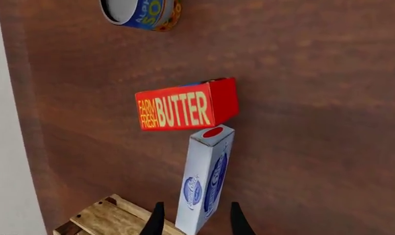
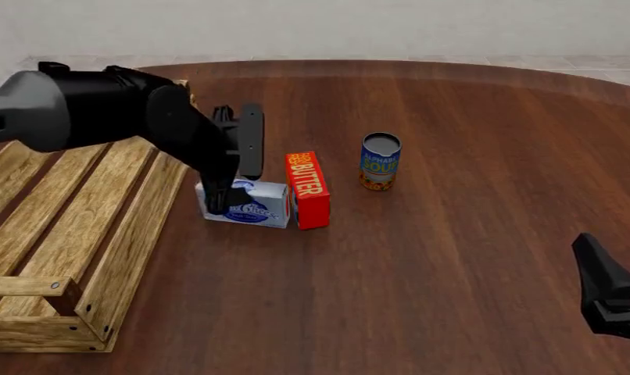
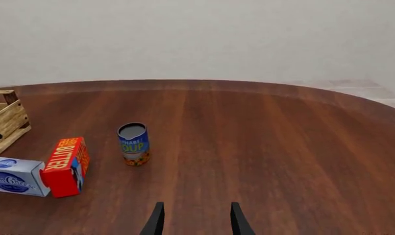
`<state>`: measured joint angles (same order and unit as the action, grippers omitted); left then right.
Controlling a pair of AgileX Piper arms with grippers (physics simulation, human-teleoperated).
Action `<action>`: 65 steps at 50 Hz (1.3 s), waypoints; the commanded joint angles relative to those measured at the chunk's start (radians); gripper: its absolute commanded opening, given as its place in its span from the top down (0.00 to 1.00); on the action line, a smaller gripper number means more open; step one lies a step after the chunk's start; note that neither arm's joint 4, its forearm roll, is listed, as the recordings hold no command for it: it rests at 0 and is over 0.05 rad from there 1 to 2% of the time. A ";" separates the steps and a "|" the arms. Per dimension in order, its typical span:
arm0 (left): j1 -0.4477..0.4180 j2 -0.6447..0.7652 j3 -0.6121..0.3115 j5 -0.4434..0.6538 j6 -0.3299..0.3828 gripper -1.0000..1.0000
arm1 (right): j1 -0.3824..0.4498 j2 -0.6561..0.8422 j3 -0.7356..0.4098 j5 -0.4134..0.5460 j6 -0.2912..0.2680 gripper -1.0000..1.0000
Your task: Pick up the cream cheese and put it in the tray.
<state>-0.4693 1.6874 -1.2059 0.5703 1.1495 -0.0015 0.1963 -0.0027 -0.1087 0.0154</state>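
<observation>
In the left wrist view, the cream cheese (image 1: 206, 178) stood between the two dark fingers (image 1: 157, 221) of the left gripper (image 1: 196, 223), which were spread apart on either side of it. Whether they touched the box I could not tell. Its end with the red spot touched the butter box (image 1: 187, 105), and a soup can (image 1: 142, 12) lay beyond that. A corner of the tray (image 1: 112, 218) showed beside the fingers.

In the front view, the left gripper (image 2: 234, 186) hung over the left end of the cream cheese (image 2: 248, 203), which rested on the table (image 2: 461, 234) just to the right of the tray (image 2: 117, 266) and outside it. The butter box (image 2: 309, 189) touched its right end, and the soup can (image 2: 380, 161) stood upright further right, apart from both. The right gripper (image 2: 607, 289) sat low at the near right, well apart from everything.

In the right wrist view, the right gripper (image 3: 196, 220) had its fingers (image 3: 236, 220) parted with nothing between them. Ahead, the soup can (image 3: 133, 144) stood on the table (image 3: 269, 147), with the butter box (image 3: 66, 166) and cream cheese (image 3: 14, 176) to its left and the tray (image 3: 7, 120) at the edge.
</observation>
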 commanded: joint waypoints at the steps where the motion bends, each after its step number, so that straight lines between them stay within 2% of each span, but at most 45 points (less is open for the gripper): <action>1: 0.021 0.034 -0.017 -0.029 0.016 0.00 | 0.005 0.006 0.000 -0.004 0.000 0.00; 29: 0.018 0.076 -0.020 -0.051 0.012 0.00 | -0.004 0.027 0.000 -0.016 0.001 0.00; 37: -0.007 0.101 -0.009 -0.075 -0.026 0.00 | -0.011 0.026 0.000 -0.015 0.000 0.00; 46: 0.021 0.117 -0.022 -0.077 -0.007 0.00 | -0.009 0.032 0.000 -0.019 0.002 0.00; 65: 0.047 0.156 -0.035 -0.090 -0.029 0.00 | -0.008 0.042 0.000 -0.024 0.000 0.00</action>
<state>-0.4366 1.8237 -1.2311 0.4851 1.1283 -0.0098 0.2319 -0.0027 -0.1294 0.0159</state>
